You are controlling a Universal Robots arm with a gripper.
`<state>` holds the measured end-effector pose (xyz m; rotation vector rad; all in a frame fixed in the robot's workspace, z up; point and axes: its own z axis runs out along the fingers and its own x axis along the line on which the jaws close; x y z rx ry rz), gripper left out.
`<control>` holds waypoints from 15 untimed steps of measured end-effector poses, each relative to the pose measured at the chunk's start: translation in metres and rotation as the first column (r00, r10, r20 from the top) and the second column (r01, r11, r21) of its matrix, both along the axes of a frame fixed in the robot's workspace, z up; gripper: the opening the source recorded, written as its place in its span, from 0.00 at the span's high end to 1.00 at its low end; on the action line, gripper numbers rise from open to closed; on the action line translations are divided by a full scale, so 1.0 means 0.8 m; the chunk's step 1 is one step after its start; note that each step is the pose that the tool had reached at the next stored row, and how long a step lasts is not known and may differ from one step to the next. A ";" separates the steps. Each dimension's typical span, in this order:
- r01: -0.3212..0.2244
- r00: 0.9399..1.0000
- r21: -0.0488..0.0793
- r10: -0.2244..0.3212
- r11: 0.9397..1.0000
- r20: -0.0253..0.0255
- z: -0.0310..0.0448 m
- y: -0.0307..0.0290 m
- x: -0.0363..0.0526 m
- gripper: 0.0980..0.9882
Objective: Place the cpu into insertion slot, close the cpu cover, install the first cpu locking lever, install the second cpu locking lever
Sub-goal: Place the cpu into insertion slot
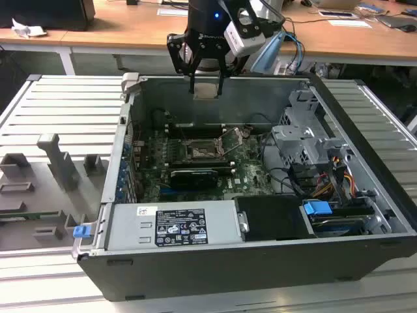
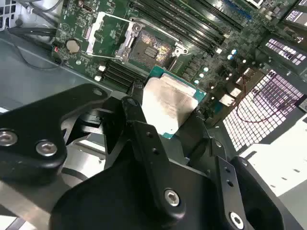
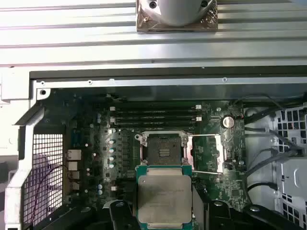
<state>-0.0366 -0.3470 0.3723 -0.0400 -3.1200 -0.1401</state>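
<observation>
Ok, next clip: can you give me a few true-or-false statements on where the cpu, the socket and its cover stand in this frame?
1. The gripper is shut on the cpu. True.
2. The cpu is seated in the insertion slot. False: the slot is bare, and the cpu hangs in the gripper, apart from it.
3. The cpu cover is swung open beside the slot. True.
4. The computer case is closed by a side panel. False: it lies open, with the motherboard in plain sight.
</observation>
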 end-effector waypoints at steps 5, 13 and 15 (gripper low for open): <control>0.077 0.997 0.000 -0.077 0.997 0.000 -0.0005 0.0000 0.000 0.50; 0.254 0.967 -0.001 -0.254 0.967 0.000 -0.0024 0.0000 0.000 0.50; 0.309 0.951 -0.001 -0.309 0.951 0.000 -0.0031 0.0000 0.000 0.50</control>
